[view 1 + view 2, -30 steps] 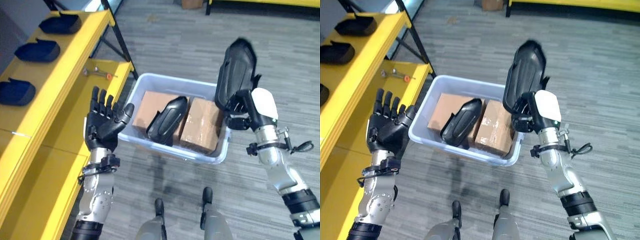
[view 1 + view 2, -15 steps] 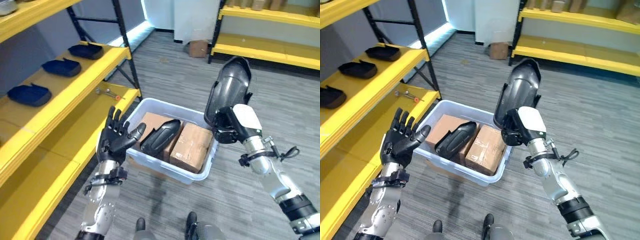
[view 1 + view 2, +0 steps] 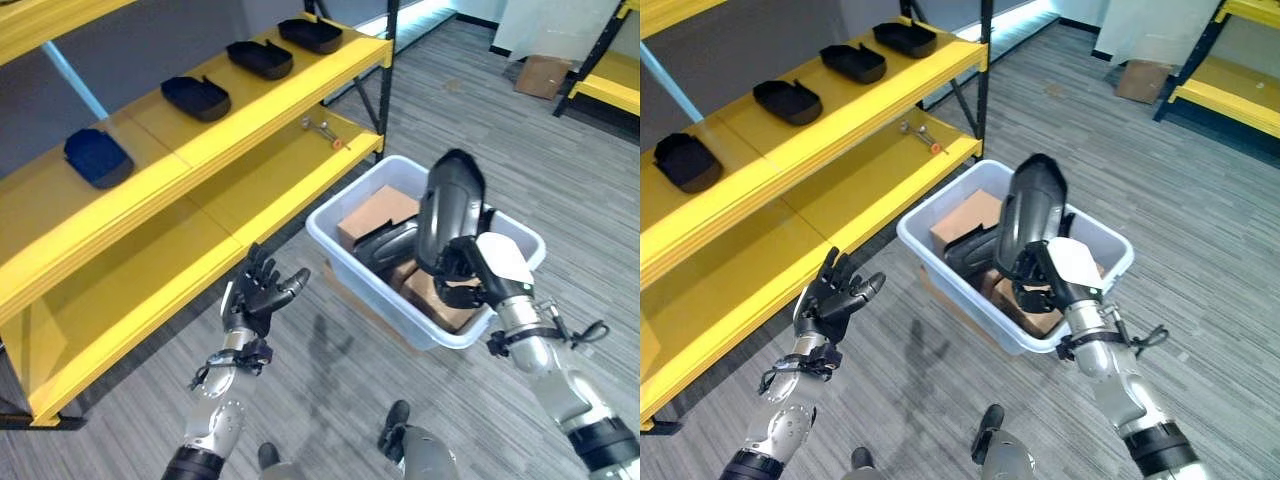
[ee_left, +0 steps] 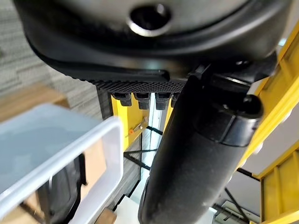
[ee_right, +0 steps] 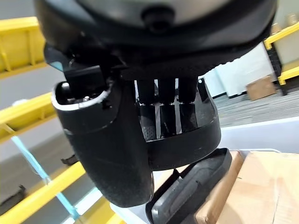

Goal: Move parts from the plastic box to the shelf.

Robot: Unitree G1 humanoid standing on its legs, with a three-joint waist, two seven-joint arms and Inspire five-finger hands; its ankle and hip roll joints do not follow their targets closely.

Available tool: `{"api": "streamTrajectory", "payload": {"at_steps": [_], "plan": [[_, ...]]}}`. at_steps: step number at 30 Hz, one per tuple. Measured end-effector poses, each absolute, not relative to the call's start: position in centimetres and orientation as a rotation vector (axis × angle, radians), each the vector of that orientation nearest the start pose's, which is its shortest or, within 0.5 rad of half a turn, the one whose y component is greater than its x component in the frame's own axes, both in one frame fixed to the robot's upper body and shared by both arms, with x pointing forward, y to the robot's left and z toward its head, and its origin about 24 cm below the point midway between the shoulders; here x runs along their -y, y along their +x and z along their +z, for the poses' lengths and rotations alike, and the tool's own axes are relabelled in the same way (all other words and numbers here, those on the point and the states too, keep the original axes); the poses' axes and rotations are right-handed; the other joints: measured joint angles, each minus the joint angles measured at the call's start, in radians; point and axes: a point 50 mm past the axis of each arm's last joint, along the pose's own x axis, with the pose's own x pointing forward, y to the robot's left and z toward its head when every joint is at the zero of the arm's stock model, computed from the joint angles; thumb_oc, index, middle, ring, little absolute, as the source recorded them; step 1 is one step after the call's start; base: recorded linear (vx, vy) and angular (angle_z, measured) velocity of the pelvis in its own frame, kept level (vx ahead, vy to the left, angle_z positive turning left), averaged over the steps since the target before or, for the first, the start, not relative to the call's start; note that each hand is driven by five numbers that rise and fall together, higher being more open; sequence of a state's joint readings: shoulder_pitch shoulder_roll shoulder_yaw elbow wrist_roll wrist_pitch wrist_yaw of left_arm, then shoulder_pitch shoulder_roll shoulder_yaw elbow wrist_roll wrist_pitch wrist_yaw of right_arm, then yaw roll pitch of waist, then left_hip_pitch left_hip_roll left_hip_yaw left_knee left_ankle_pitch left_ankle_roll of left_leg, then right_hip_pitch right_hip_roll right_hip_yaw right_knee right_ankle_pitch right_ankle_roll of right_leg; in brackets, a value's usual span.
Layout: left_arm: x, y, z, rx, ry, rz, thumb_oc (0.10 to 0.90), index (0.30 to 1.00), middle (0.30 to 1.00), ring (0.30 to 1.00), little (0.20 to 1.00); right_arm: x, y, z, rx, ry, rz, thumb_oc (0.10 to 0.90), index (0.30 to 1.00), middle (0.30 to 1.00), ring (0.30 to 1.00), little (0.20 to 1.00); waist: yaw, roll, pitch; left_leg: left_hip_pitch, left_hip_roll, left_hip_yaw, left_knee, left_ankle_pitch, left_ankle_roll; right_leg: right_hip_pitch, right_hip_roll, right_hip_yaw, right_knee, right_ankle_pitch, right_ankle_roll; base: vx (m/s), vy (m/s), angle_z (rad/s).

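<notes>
Right hand gripping a black part, raised upright over the plastic box.
Left hand lifted, palm inward, fingers spread, beside the yellow shelf.

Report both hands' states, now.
Left hand: open, holding nothing.
Right hand: shut on the black part, held above the plastic box.

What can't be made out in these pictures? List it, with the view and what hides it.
- Bottom of the plastic box: eye views, covered by cardboard boxes and a second black part.
- Right hand fingers: eye views, behind the black part it holds.
- Small tools on the lower shelf: eye views, too small to identify.
- Left hand: left wrist view, fingers mostly cut off.
</notes>
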State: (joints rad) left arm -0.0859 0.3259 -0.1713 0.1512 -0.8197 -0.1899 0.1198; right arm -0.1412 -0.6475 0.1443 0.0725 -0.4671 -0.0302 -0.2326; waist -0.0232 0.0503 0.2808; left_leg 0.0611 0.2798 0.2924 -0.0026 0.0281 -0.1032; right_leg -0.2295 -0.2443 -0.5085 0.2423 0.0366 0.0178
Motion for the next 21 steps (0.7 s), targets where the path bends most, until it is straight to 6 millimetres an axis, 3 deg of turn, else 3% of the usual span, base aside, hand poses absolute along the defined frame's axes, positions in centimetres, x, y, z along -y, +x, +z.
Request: {"api": "streamTrajectory", "payload": {"at_steps": [1, 2, 3, 4, 7, 8, 10, 11, 12, 14, 15, 16, 17, 18, 19, 20, 21], "plan": [[-19.4, 26.6, 4.1, 0.013, -0.476, 0.07, 0.9, 1.0, 1.0, 1.0, 1.0, 23.8, 27.6, 9.4, 0.199, -1.104, -0.084, 0.4, 0.3, 0.3, 0.3, 0.3, 0.015, -0.019, -0.001, -0.018, -0.063, 0.006, 0.02, -0.019, -0.008, 0.012, -0.026, 0.042, -0.058, 0.042, 0.035, 0.17, 0.401, 0.06], [-19.6, 26.3, 3.8, 0.001, -0.471, 0.078, 0.9, 1.0, 1.0, 1.0, 1.0, 23.6, 27.6, 9.2, 0.192, -1.095, -0.081, 0.4, 0.3, 0.3, 0.3, 0.3, 0.017, -0.028, -0.002, -0.01, -0.098, 0.004, 0.021, -0.028, -0.004, 0.029, -0.059, 0.044, -0.098, 0.09, 0.037, 0.16, 0.466, 0.11], [-19.7, 26.1, 3.6, -0.004, -0.47, 0.083, 0.9, 1.0, 1.0, 1.0, 1.0, 23.5, 27.5, 9.1, 0.19, -1.095, -0.076, 0.4, 0.3, 0.3, 0.3, 0.3, 0.018, -0.03, -0.003, -0.01, -0.115, 0.004, 0.02, -0.029, -0.002, 0.04, -0.072, 0.046, -0.115, 0.099, 0.035, 0.09, 0.376, 0.2], [-20.0, 26.0, 3.5, -0.005, -0.464, 0.092, 0.9, 1.0, 1.0, 1.0, 1.0, 23.2, 27.5, 8.8, 0.184, -1.081, -0.071, 0.4, 0.3, 0.3, 0.3, 0.3, 0.032, -0.052, -0.007, -0.021, -0.158, 0.001, 0.026, -0.043, 0.01, 0.046, -0.092, 0.081, -0.144, 0.138, 0.055, 0.07, 0.364, 0.18], [-20.2, 25.9, 3.5, -0.002, -0.457, 0.101, 0.9, 1.0, 1.0, 1.0, 1.0, 22.0, 27.9, 8.8, 0.203, -1.055, -0.05, 0.4, 0.3, 0.3, 0.3, 0.3, 0.056, -0.095, -0.018, -0.064, -0.22, -0.018, 0.056, -0.062, 0.037, 0.044, -0.143, 0.087, -0.208, 0.218, 0.064, 0.03, 0.263, 0.25], [-20.4, 25.9, 3.6, -0.002, -0.446, 0.104, 0.9, 1.0, 1.0, 1.0, 1.0, 20.9, 28.4, 9.0, 0.23, -1.051, -0.018, 0.4, 0.3, 0.3, 0.3, 0.3, 0.056, -0.112, -0.021, -0.097, -0.244, -0.026, 0.084, -0.066, 0.05, 0.044, -0.162, 0.09, -0.241, 0.277, 0.051, 0.08, 0.352, 0.37], [-20.4, 26.1, 3.7, 0.001, -0.441, 0.104, 0.9, 1.0, 1.0, 1.0, 1.0, 20.0, 28.8, 9.4, 0.257, -1.047, 0.008, 0.4, 0.3, 0.3, 0.3, 0.3, 0.056, -0.117, -0.022, -0.132, -0.271, -0.036, 0.117, -0.089, 0.081, 0.043, -0.187, 0.094, -0.259, 0.351, 0.018, 0.09, 0.267, 0.35], [-20.4, 26.2, 3.8, 0.006, -0.428, 0.099, 0.9, 1.0, 1.0, 1.0, 1.0, 19.9, 28.9, 9.5, 0.262, -1.04, 0.007, 0.4, 0.3, 0.3, 0.3, 0.3, 0.051, -0.12, -0.024, -0.152, -0.288, -0.054, 0.136, -0.106, 0.108, 0.041, -0.211, 0.109, -0.26, 0.372, 0.021, 0.09, 0.171, 0.38], [-20.4, 26.3, 3.9, 0.011, -0.404, 0.094, 0.9, 1.0, 1.0, 1.0, 1.0, 19.7, 28.9, 9.5, 0.262, -1.032, 0.009, 0.4, 0.3, 0.3, 0.3, 0.3, 0.05, -0.126, -0.033, -0.144, -0.303, -0.049, 0.117, -0.098, 0.105, 0.037, -0.228, 0.129, -0.274, 0.414, 0.033, 0.18, 0.302, 0.29], [-21.0, 26.4, 4.2, 0.015, -0.371, 0.096, 0.9, 1.0, 1.0, 1.0, 1.0, 19.3, 28.9, 9.3, 0.262, -1.033, 0.032, 0.4, 0.3, 0.3, 0.3, 0.3, 0.051, -0.128, -0.034, -0.151, -0.321, -0.06, 0.121, -0.092, 0.118, 0.031, -0.245, 0.179, -0.256, 0.477, -0.001, 0.12, 0.212, 0.35], [-21.3, 26.5, 4.1, 0.011, -0.357, 0.1, 0.9, 1.0, 1.0, 1.0, 1.0, 19.2, 28.8, 9.0, 0.255, -1.034, 0.044, 0.4, 0.3, 0.3, 0.3, 0.3, 0.038, -0.124, -0.035, -0.149, -0.32, -0.084, 0.123, -0.089, 0.126, 0.015, -0.249, 0.272, -0.208, 0.47, -0.002, 0.1, 0.215, 0.59], [-21.6, 26.5, 4.1, 0.008, -0.345, 0.109, 0.9, 1.0, 1.0, 1.0, 1.0, 19.0, 28.6, 8.7, 0.245, -1.026, 0.051, 0.4, 0.3, 0.3, 0.3, 0.3, 0.022, -0.119, -0.037, -0.145, -0.313, -0.105, 0.117, -0.087, 0.137, -0.013, -0.228, 0.38, -0.128, 0.385, 0.056, 0.12, 0.276, 0.53], [-21.9, 26.5, 4.2, 0.011, -0.334, 0.113, 0.9, 1.0, 1.0, 1.0, 1.0, 19.0, 28.6, 8.6, 0.244, -1.03, 0.07, 0.4, 0.3, 0.3, 0.3, 0.3, 0.023, -0.119, -0.04, -0.145, -0.308, -0.116, 0.105, -0.081, 0.146, -0.033, -0.195, 0.439, -0.055, 0.283, 0.085, 0.1, 0.226, 0.39], [-21.9, 26.6, 4.2, 0.01, -0.326, 0.114, 0.9, 1.0, 1.0, 1.0, 1.0, 19.1, 28.5, 8.6, 0.243, -1.031, 0.076, 0.4, 0.3, 0.3, 0.3, 0.3, 0.022, -0.118, -0.039, -0.145, -0.314, -0.148, 0.095, -0.078, 0.159, -0.044, -0.127, 0.522, 0.01, 0.183, 0.099, 0.04, 0.081, 0.48], [-22.1, 26.6, 4.1, 0.008, -0.319, 0.13, 0.9, 1.0, 1.0, 1.0, 1.0, 19.3, 28.2, 8.3, 0.23, -1.025, 0.076, 0.4, 0.3, 0.3, 0.3, 0.3, 0.006, -0.11, -0.038, -0.132, -0.293, -0.171, 0.06, -0.055, 0.161, -0.039, -0.032, 0.572, 0.059, 0.056, 0.097, 0.05, 0.044, 0.46], [-22.1, 26.5, 4.0, 0.004, -0.301, 0.132, 0.9, 1.0, 1.0, 1.0, 1.0, 19.4, 28.0, 8.0, 0.22, -1.029, 0.085, 0.4, 0.3, 0.3, 0.3, 0.3, 0.003, -0.104, -0.037, -0.112, -0.284, -0.177, 0.021, -0.034, 0.152, -0.036, 0.036, 0.561, 0.054, 0.0, 0.081, 0.04, 0.026, 0.5], [-22.0, 26.5, 3.9, -0.003, -0.295, 0.128, 0.9, 1.0, 1.0, 1.0, 1.0, 19.5, 27.9, 7.9, 0.217, -1.033, 0.091, 0.4, 0.3, 0.3, 0.3, 0.3, -0.005, -0.106, -0.037, -0.105, -0.289, -0.182, 0.01, -0.029, 0.149, -0.021, 0.068, 0.526, -0.003, 0.005, 0.083, 0.05, 0.035, 0.22]]}}
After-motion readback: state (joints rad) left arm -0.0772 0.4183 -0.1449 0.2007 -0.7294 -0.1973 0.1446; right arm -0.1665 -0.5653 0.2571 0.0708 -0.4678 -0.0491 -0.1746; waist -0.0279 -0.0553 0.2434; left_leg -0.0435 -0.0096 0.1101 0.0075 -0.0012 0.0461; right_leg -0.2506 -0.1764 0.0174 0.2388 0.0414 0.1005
